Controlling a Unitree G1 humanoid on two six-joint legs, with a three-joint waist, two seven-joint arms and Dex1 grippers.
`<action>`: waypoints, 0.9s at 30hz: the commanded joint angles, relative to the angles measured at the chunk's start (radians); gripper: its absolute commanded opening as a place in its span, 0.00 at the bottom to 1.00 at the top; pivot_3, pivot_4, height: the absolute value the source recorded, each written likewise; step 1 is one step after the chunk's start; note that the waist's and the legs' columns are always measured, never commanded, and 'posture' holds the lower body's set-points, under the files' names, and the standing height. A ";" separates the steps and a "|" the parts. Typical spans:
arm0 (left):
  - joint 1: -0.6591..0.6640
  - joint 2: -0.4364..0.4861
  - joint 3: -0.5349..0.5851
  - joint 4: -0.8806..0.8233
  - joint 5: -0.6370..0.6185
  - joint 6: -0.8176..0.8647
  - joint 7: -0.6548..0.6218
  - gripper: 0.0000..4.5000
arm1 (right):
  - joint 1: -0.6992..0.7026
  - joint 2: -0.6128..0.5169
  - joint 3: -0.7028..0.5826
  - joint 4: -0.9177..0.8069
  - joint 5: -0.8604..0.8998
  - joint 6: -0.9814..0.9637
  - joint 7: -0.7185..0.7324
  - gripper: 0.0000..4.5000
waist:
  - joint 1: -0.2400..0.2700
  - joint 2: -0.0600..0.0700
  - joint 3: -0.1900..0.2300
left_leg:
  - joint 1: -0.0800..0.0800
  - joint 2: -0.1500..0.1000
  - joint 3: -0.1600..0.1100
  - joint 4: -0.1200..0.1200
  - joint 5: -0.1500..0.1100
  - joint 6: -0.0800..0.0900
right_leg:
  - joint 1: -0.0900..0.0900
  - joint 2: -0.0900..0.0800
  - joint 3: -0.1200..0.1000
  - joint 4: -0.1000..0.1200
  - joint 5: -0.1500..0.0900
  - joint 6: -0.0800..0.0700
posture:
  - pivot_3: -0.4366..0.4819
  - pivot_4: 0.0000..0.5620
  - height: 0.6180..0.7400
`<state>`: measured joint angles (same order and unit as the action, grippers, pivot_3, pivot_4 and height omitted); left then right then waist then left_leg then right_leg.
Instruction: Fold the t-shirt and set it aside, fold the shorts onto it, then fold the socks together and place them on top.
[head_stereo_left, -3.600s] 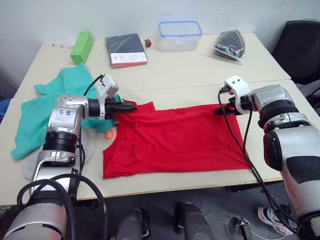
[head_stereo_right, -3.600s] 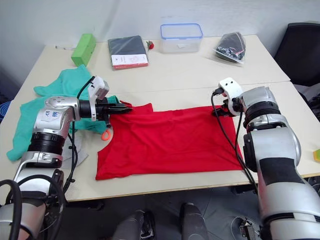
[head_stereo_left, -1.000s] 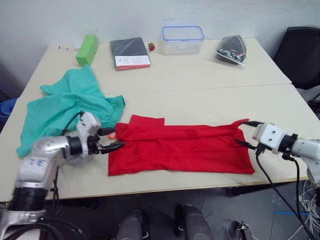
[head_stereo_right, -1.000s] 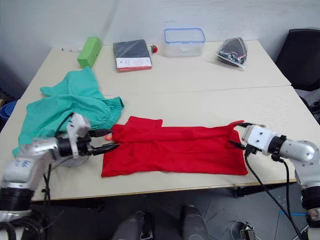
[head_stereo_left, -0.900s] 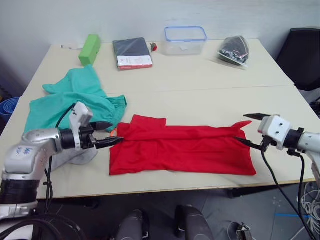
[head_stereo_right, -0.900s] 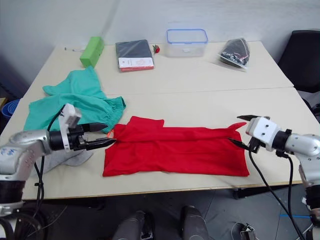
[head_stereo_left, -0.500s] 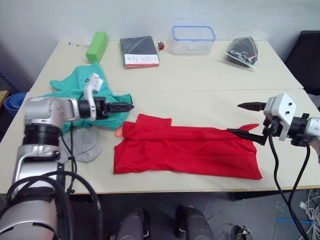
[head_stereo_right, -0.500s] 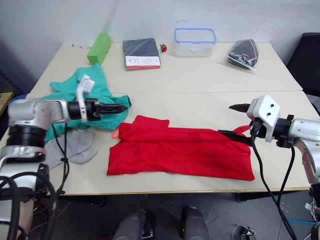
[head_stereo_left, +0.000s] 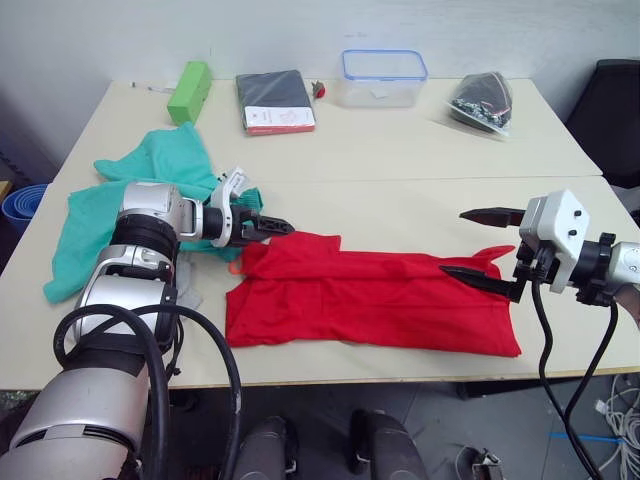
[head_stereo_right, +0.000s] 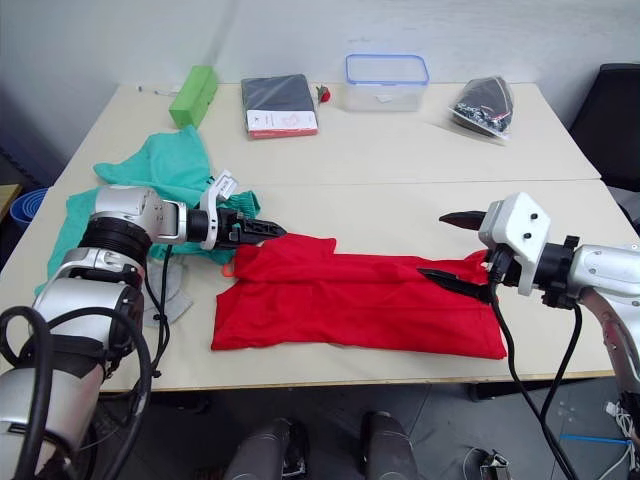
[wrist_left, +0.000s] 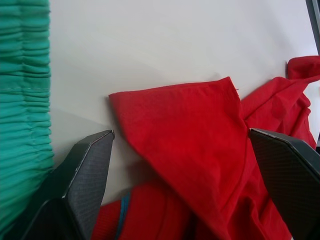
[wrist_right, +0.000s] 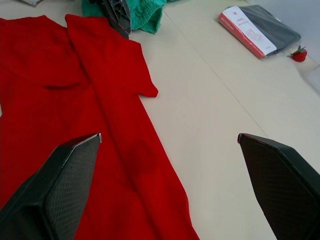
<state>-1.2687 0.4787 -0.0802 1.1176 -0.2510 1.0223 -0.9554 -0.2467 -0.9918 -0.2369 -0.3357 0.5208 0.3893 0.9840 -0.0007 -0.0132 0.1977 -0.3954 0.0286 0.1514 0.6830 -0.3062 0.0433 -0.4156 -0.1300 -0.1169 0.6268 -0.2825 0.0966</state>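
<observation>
Red t-shirt (head_stereo_left: 370, 305), folded lengthwise, flat at the table's front; teal-green shorts (head_stereo_left: 120, 200), crumpled, just beside its collar end; grey socks (head_stereo_right: 158, 298), partly visible beneath the shorts.

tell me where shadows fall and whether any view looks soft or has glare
Left eye view: even light, no glare, only a faint shadow under the right gripper on the t-shirt. Left wrist view: a soft shadow on the table beside the red sleeve; its own near fingers look soft. Right wrist view: the notebook far back is slightly soft.
</observation>
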 joint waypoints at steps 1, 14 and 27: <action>-0.026 -0.027 0.000 0.043 0.038 -0.026 -0.005 0.88 | 0.016 0.006 -0.051 -0.054 0.023 0.006 -0.007 1.00 | 0.003 0.000 0.000 | 0.000 0.000 0.000 0.000 0.000 0.000 | 0.000 0.000 0.000 0.000 0.000 0.000 | 0.48 0.27 1.00; -0.045 -0.051 0.083 0.085 0.046 -0.065 -0.013 0.01 | 0.064 -0.005 -0.063 -0.120 0.073 0.050 0.039 1.00 | 0.001 -0.001 0.001 | -0.001 -0.001 -0.001 0.000 0.000 0.001 | 0.000 -0.001 -0.002 0.000 0.000 0.000 | 0.48 0.27 1.00; -0.026 0.003 0.068 0.025 0.073 -0.130 -0.161 0.01 | 0.067 0.002 -0.035 -0.109 0.060 0.043 0.052 1.00 | 0.000 -0.001 0.001 | -0.003 -0.001 -0.002 0.000 0.000 0.001 | -0.002 0.000 -0.003 0.000 0.000 0.000 | 0.48 0.27 1.00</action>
<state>-1.2836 0.4655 -0.0172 1.1865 -0.1833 0.9218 -1.0970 -0.1717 -0.9911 -0.2678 -0.4288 0.5786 0.4402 1.0314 -0.0005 -0.0143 0.1982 -0.3988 0.0274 0.1498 0.6833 -0.3059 0.0446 -0.4177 -0.1302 -0.1195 0.6271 -0.2824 0.0967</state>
